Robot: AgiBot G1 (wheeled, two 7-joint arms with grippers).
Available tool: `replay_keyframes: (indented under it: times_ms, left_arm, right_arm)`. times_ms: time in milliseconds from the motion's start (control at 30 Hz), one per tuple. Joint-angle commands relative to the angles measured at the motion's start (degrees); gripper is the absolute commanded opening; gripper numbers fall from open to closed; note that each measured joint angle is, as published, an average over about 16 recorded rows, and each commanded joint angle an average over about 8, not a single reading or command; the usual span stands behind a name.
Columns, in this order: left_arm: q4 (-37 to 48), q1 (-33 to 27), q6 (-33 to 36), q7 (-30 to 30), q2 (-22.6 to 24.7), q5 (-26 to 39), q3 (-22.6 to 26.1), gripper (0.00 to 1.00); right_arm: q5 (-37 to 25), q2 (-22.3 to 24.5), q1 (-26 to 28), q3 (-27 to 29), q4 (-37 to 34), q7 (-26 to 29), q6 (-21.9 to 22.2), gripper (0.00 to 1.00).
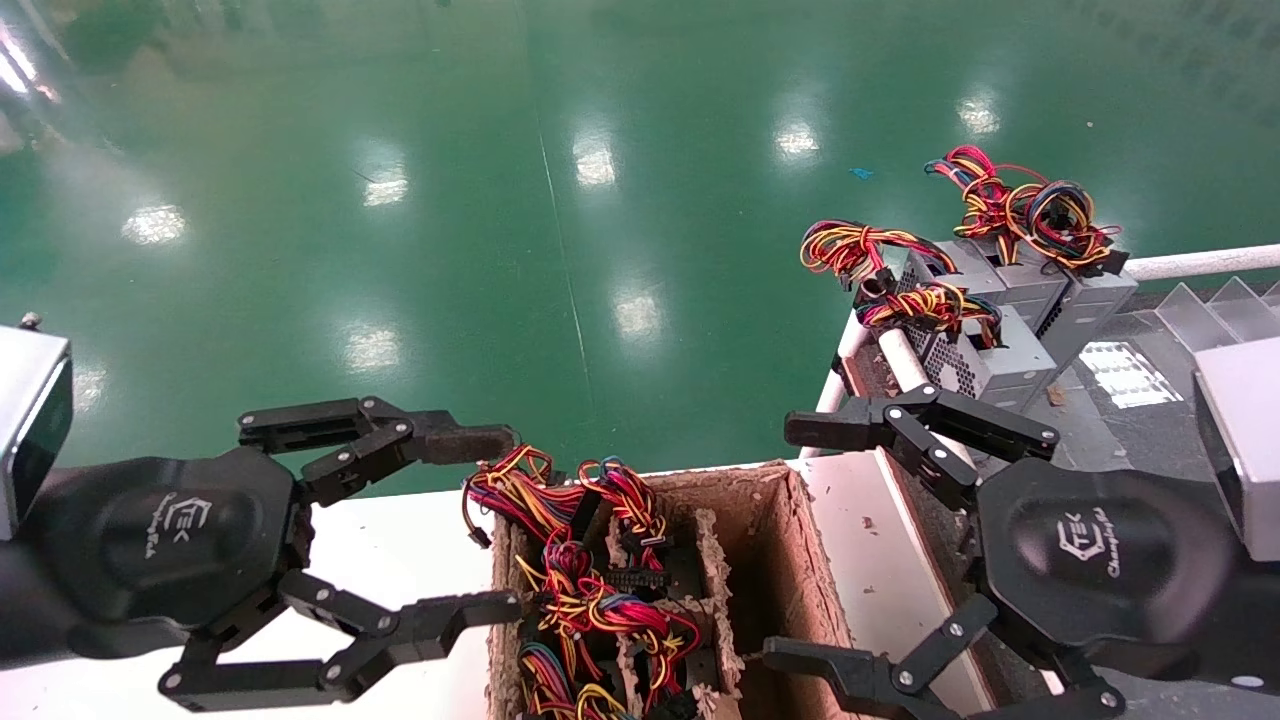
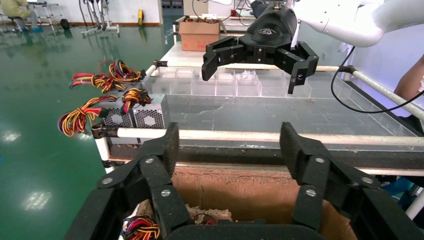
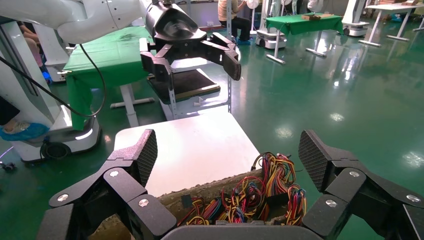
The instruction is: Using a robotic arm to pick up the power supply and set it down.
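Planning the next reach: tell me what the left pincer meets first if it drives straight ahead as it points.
Probably the right pincer, across the cardboard box: the open left pincer points level, above the wire bundles. Depth is uncertain.

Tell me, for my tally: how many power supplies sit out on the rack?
3 visible: a front one, one behind it, one rightmost. Others may be hidden in the cardboard box.

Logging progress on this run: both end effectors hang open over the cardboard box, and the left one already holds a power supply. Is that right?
Not quite. The left end effector holds nothing: in the head view and the left wrist view its fingers are spread with only air between them. The rest stands: both it and the right end effector hang open over the cardboard box, with the power supplies set on the rack beyond.
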Motion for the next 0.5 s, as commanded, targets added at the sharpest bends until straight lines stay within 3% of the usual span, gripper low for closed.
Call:
replay_keyframes:
  times_ms: [33, 500]
  left_arm:
    - [0.0, 0.0, 0.0, 0.0, 0.0, 0.0, 0.0, 0.0]
    - [0.0, 0.0, 0.0, 0.0, 0.0, 0.0, 0.0, 0.0]
  right_arm:
    - [0.0, 0.0, 0.0, 0.0, 0.0, 0.0, 0.0, 1.0]
    - [0.0, 0.0, 0.0, 0.0, 0.0, 0.0, 0.0, 1.0]
